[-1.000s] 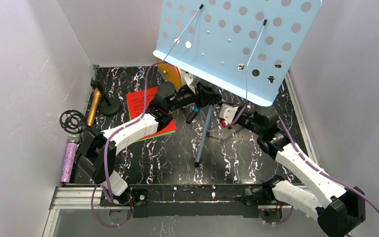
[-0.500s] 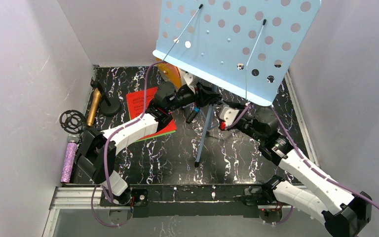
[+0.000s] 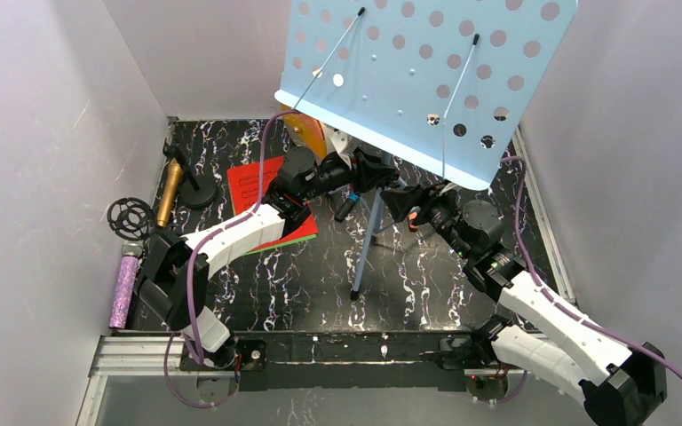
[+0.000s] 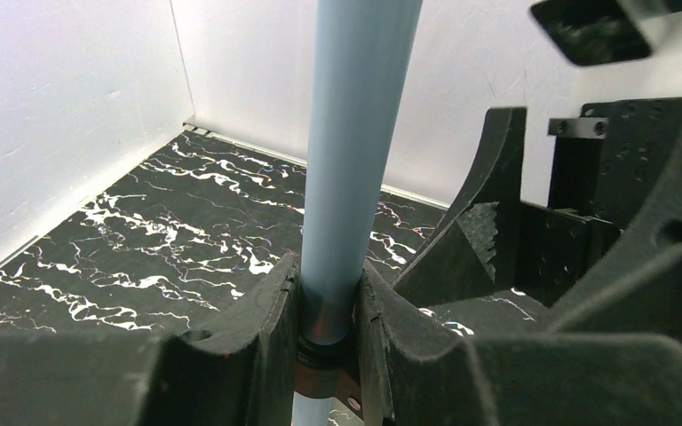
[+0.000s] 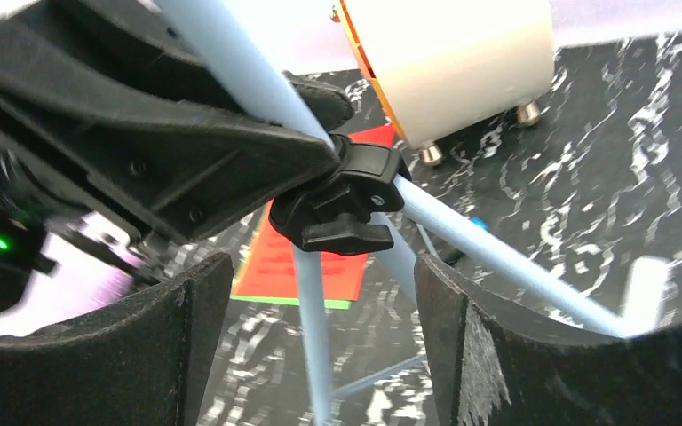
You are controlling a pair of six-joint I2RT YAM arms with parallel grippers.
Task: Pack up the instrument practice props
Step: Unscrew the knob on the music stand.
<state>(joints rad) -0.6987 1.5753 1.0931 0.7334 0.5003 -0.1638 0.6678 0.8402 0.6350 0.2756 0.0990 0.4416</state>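
The sheet-music tripod pole looks smooth painted metal; left claw pads matt, rough; tabletop glossy.

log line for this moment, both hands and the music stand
left hand: shut on pole of sheet-music tripod | right hand: open, facing black clamp knob | sheet-music tripod: not yet folded

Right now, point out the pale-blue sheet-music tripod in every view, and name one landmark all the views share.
Top external: the sheet-music tripod has its perforated desk filling the upper centre, and one leg runs down to the table at centre.
Left wrist: its pole stands upright at centre, clamped in the left gripper.
Right wrist: pole and legs meet at a black knob, centre.
Shared landmark: the black marbled tabletop.
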